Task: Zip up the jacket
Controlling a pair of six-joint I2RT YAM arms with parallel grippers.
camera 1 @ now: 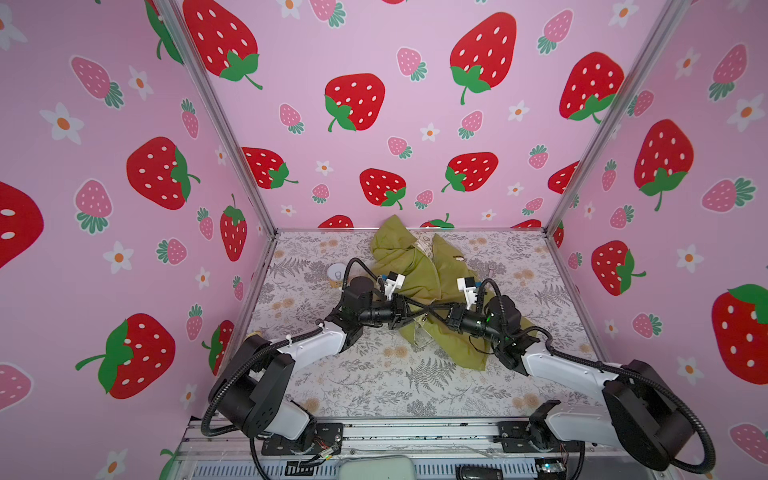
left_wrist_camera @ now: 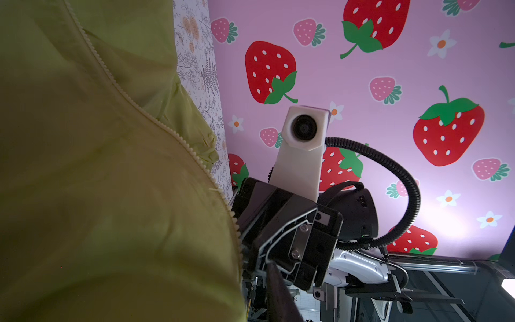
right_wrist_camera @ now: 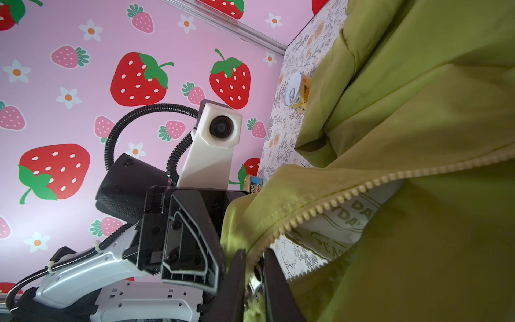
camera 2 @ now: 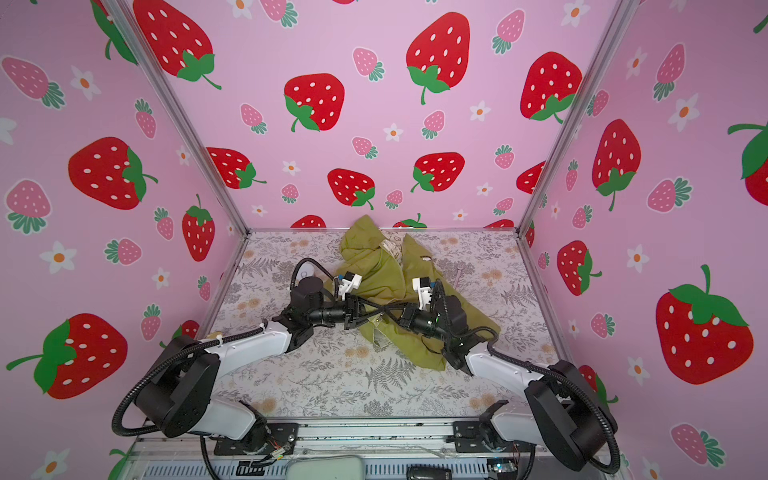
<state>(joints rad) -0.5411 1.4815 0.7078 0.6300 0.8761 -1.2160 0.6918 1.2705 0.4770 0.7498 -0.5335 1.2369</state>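
Observation:
The olive-green jacket lies crumpled on the table, from the middle to the back wall, in both top views. Both grippers meet and cross at its near hem. My left gripper holds the lifted zipper edge. In the left wrist view the fabric hides one finger and only the other finger shows. My right gripper is shut on the metal zipper slider at the bottom of the cream teeth. The front is open there, showing printed cream lining.
A small white-topped can stands on the floral table left of the jacket, behind the left arm. A small blue and yellow box lies near the left wall. Strawberry-print walls close in the back and both sides.

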